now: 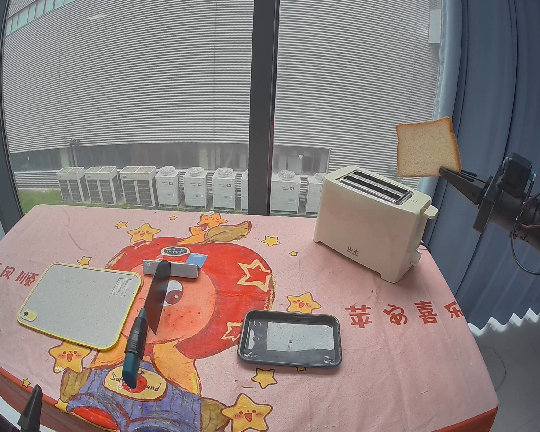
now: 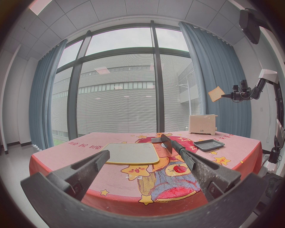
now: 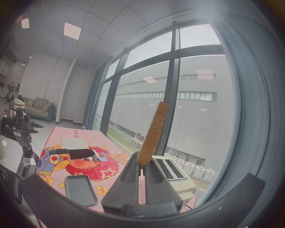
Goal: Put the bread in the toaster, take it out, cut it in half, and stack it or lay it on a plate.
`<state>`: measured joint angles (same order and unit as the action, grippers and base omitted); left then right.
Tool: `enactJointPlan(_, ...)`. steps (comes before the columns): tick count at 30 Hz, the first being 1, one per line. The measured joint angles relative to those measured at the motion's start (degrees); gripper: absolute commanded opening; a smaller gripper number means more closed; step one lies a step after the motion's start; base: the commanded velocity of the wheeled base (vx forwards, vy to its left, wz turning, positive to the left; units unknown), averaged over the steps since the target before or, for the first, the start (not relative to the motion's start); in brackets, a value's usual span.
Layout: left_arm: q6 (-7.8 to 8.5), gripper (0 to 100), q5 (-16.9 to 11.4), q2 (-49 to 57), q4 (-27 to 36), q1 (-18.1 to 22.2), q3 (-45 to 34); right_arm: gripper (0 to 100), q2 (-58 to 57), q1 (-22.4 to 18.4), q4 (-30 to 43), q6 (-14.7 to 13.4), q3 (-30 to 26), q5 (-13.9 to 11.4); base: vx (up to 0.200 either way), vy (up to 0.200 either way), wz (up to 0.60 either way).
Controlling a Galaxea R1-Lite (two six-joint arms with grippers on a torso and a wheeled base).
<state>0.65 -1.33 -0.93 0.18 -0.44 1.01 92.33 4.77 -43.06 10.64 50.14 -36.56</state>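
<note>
A slice of bread (image 1: pixel 427 147) hangs in the air above and to the right of the cream toaster (image 1: pixel 371 220), held by its lower edge in my right gripper (image 1: pixel 453 174), which is shut on it. In the right wrist view the bread (image 3: pixel 153 134) stands edge-on between the fingers, left of the toaster's slots (image 3: pixel 169 169). My left gripper (image 1: pixel 7 388) sits low at the table's front left edge, open and holding nothing; its fingers (image 2: pixel 80 175) frame the table. A black tray-like plate (image 1: pixel 291 338) lies at the front centre. The knife (image 1: pixel 143 318) lies beside the grey cutting board (image 1: pixel 80 303).
The knife's blade rests on a small metal holder (image 1: pixel 171 269). A blue curtain (image 1: pixel 505 89) hangs right of the toaster, close behind my right arm. A window with a dark post (image 1: pixel 261 96) backs the table.
</note>
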Motion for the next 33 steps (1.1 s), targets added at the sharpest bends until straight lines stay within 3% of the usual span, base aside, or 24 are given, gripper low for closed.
enactJointPlan(9,0.0,100,0.0,0.0,0.0,0.0,0.0,0,0.2,-0.3,3.6,0.0,2.9,0.0,0.0,0.0,0.0)
enactJointPlan(26,0.0,100,0.0,0.0,0.0,0.0,0.0,0,2.4,-1.6,3.8,0.9,5.4,-0.1,0.0,0.0,0.0)
enactJointPlan(33,0.04,100,0.0,0.0,0.0,0.0,0.0,0,4.2,-2.8,3.8,1.3,6.5,-1.2,0.0,0.0,0.0)
